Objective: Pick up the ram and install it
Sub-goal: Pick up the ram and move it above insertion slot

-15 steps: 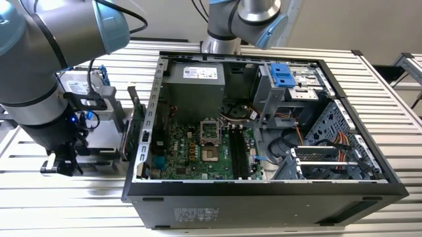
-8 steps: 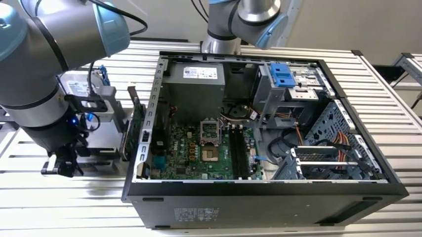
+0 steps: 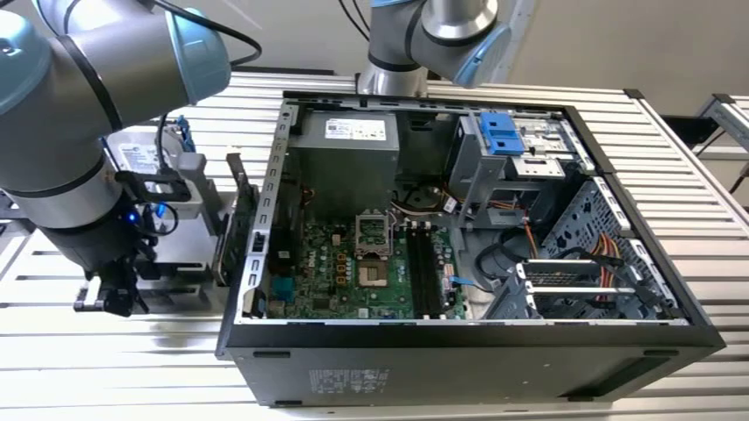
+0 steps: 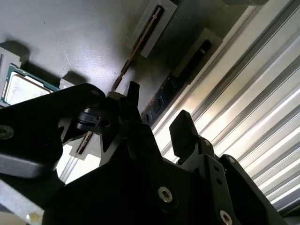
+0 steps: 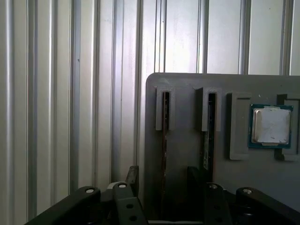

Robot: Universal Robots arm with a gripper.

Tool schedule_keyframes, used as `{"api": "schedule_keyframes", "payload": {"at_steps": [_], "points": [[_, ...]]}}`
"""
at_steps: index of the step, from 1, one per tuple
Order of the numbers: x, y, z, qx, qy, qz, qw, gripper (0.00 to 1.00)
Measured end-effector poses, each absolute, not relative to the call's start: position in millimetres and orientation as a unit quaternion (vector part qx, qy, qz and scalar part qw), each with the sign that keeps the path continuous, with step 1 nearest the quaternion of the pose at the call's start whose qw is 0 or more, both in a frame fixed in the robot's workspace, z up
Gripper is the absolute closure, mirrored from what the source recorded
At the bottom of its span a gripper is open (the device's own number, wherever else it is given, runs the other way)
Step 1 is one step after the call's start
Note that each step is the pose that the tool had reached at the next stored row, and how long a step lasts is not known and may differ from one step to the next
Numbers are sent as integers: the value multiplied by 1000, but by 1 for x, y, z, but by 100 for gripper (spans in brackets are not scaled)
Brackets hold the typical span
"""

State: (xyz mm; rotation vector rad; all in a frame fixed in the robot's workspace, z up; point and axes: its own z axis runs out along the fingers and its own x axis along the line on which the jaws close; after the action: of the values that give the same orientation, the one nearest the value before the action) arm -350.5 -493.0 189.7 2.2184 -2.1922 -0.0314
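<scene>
The ram stands on edge in a slot of the grey holder. It runs between the two fingers of my hand, which is spread wide to either side of it. I cannot tell whether a finger touches it. A second stick fills the holder's neighbouring slot, just outside one finger, and a processor chip lies in the holder beyond that.

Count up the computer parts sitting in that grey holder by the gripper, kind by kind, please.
Ram sticks, on edge in slots: 2
Processor chip: 1
Total: 3
</scene>
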Motion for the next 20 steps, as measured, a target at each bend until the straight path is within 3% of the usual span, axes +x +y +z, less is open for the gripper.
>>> {"api": "schedule_keyframes", "payload": {"at_steps": [20], "points": [[-350,-494,189,711,-703,-10,11,0]]}}
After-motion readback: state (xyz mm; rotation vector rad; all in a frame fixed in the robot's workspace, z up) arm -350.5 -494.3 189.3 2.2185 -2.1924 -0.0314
